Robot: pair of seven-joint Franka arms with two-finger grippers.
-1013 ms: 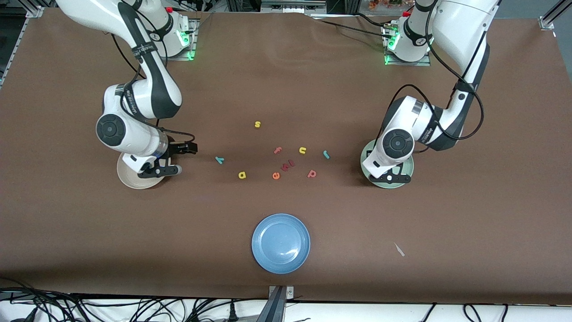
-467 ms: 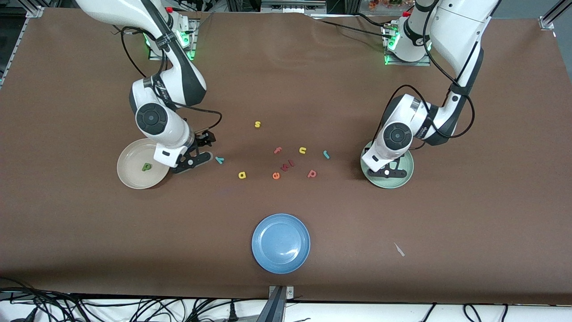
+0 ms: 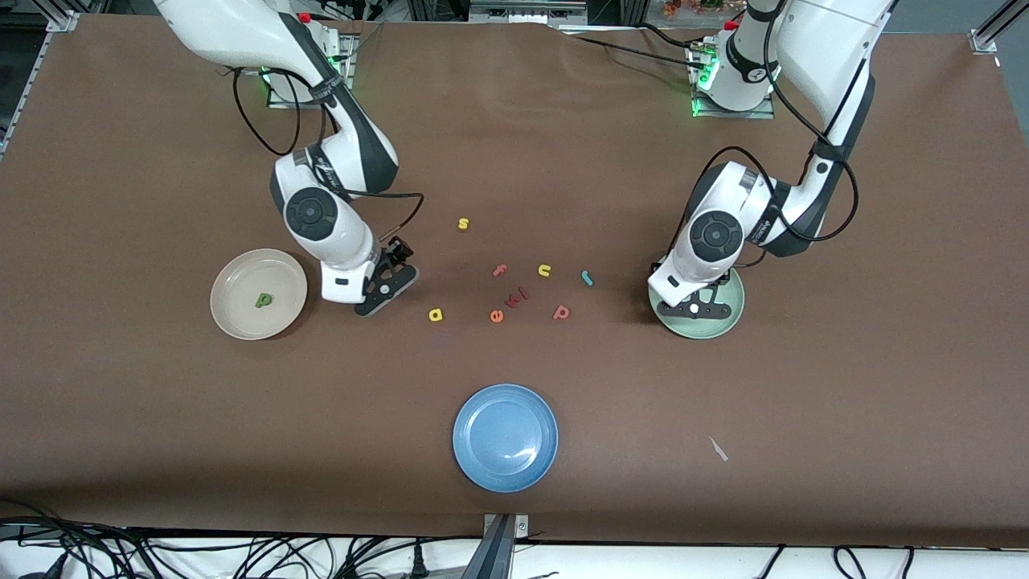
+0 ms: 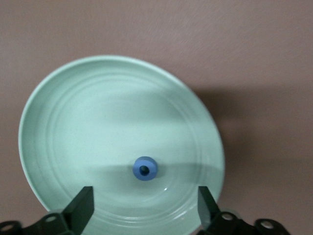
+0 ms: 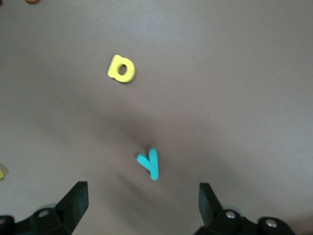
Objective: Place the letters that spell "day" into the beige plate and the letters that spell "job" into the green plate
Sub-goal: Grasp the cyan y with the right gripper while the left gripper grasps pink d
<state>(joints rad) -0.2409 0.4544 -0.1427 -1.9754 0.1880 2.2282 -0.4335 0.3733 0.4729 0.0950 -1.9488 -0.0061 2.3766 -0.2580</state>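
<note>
Two letters are already plated as I am lowering the right gripper (image 5: 142, 196), fingers spread, squarely over the teal y (image 5: 149, 164); the left gripper (image 4: 145, 208), fingers apart, is hovering over the blue o (image 4: 145, 169) in the green plate (image 4: 58, 127), the yellow a (image 5: 121, 68) at the y's eleven o'clock in the right wrist view.

You see an evenly, brightly lit brown bench (image 3: 514, 161), light falling from above. Soft shadows pool under both arms. The blue plate (image 3: 506, 437) carries faint glare. Both wrist views are softer; the teal y (image 5: 149, 164) looks slightly blurred, and a shadow band crosses the green plate (image 4: 73, 122).
</note>
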